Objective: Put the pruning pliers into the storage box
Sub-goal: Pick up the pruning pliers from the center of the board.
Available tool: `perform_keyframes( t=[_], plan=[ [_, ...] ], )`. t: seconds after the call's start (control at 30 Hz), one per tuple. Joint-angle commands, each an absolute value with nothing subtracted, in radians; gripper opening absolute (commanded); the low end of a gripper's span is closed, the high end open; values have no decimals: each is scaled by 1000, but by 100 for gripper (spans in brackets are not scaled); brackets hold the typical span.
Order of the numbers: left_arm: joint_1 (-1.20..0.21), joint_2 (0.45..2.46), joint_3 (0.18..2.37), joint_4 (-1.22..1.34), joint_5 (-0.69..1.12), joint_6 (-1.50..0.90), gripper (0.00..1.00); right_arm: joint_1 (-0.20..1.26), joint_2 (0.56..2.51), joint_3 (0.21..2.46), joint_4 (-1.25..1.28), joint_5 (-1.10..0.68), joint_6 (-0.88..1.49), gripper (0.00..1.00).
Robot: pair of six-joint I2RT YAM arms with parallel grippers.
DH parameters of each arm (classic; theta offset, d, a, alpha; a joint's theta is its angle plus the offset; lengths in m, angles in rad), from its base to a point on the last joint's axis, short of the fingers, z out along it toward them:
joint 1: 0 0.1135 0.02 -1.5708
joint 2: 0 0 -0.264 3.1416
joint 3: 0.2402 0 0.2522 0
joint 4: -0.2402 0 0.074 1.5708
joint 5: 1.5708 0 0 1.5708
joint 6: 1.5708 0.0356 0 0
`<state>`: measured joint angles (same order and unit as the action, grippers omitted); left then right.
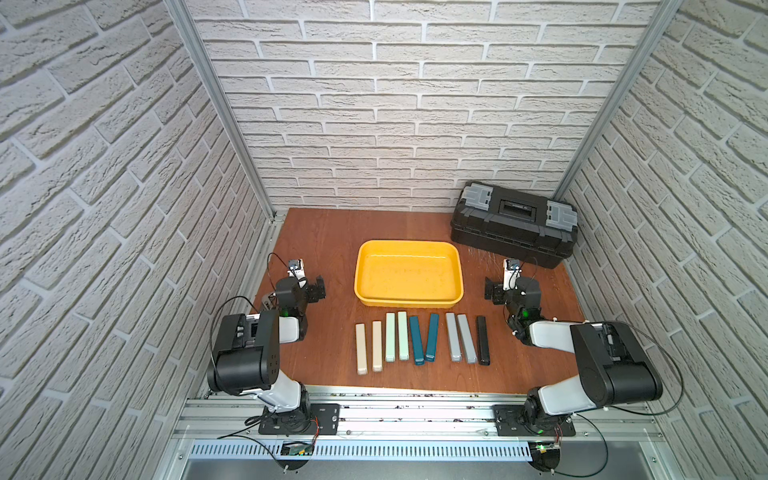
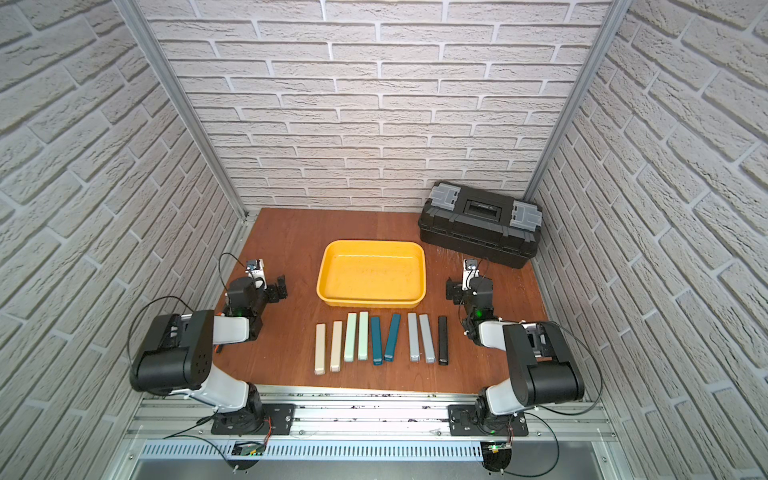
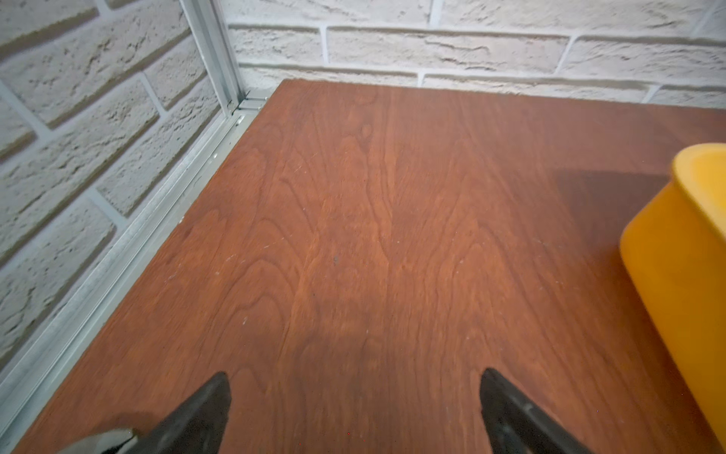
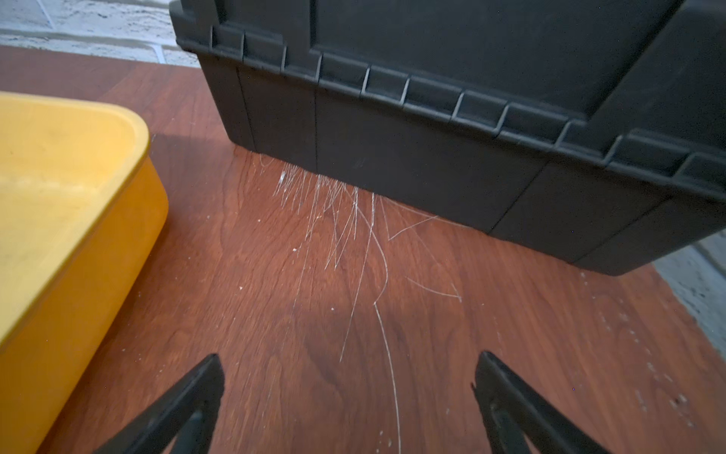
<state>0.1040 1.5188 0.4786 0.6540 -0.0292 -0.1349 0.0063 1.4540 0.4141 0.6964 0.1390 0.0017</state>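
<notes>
Several slim bars are in a row on the brown table, in both top views. From left to right lie a beige pair (image 1: 360,349), a mint pair (image 1: 390,336), a teal pair (image 1: 415,340), a grey pair (image 1: 453,336) and a black one (image 1: 482,340). Just behind them stands the yellow storage box (image 1: 409,302) (image 2: 370,302), with nothing in it. My left gripper (image 1: 318,289) (image 3: 355,373) hangs open left of the box (image 3: 675,275). My right gripper (image 1: 492,289) (image 4: 347,355) hangs open right of the box (image 4: 78,275). Neither gripper holds anything.
A black toolbox (image 1: 515,224) (image 4: 432,118) with grey latches stands shut at the back right, close ahead of my right gripper. White scratches (image 4: 353,220) mark the table in front of it. Brick-pattern walls enclose three sides, and an aluminium rail (image 1: 415,411) runs along the front.
</notes>
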Motion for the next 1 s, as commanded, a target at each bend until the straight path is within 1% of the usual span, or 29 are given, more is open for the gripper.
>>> perform_keyframes(
  t=[0.0, 0.07, 0.13, 0.2, 0.3, 0.37, 0.43, 0.47, 0.5, 0.53, 0.57, 0.63, 0.67, 0.73, 0.83, 0.93, 0.97],
  plan=[
    [102, 1461, 695, 253, -87, -155, 98, 4, 1411, 489, 588, 165, 40, 99],
    [90, 1456, 755, 151, -82, -146, 98, 9, 1368, 593, 350, 125, 38, 99],
    [72, 1423, 765, 127, -98, -153, 98, 10, 1319, 581, 367, 117, 51, 99],
    [58, 1393, 810, 24, -104, -188, 98, 9, 1235, 557, 377, 125, 94, 99],
    [11, 1342, 857, -119, -127, -234, 98, 5, 1123, 579, 296, 129, 204, 99],
    [-48, 1288, 851, -176, -166, -256, 98, 3, 1099, 621, 199, 200, 317, 99],
    [-126, 1237, 840, -238, -245, -291, 98, -2, 1144, 676, 133, 170, 298, 99],
    [-168, 1213, 842, -285, -270, -316, 98, -2, 1177, 720, 80, 158, 312, 94],
    [-210, 1194, 848, -333, -294, -339, 97, -2, 1201, 772, -14, 133, 322, 92],
    [-243, 1180, 857, -383, -313, -359, 96, 1, 1215, 807, -57, 116, 325, 88],
    [-282, 1163, 866, -437, -340, -392, 95, 5, 1221, 823, -78, 96, 334, 85],
    [-342, 1140, 882, -533, -346, -453, 94, 20, 1204, 827, -82, 81, 335, 84],
    [-370, 1131, 890, -583, -342, -499, 93, 29, 1184, 832, -93, 78, 338, 83],
    [-415, 1132, 900, -655, -257, -556, 92, 53, 1149, 856, -133, 89, 358, 77],
    [-493, 1153, 904, -768, -241, -660, 88, 119, 1109, 932, -237, 118, 355, 70],
    [-576, 1136, 861, -799, -248, -751, 87, 224, 1080, 1006, -334, 157, 309, 58],
    [-599, 1130, 849, -810, -249, -781, 87, 256, 1072, 1023, -359, 162, 299, 56]
  ],
)
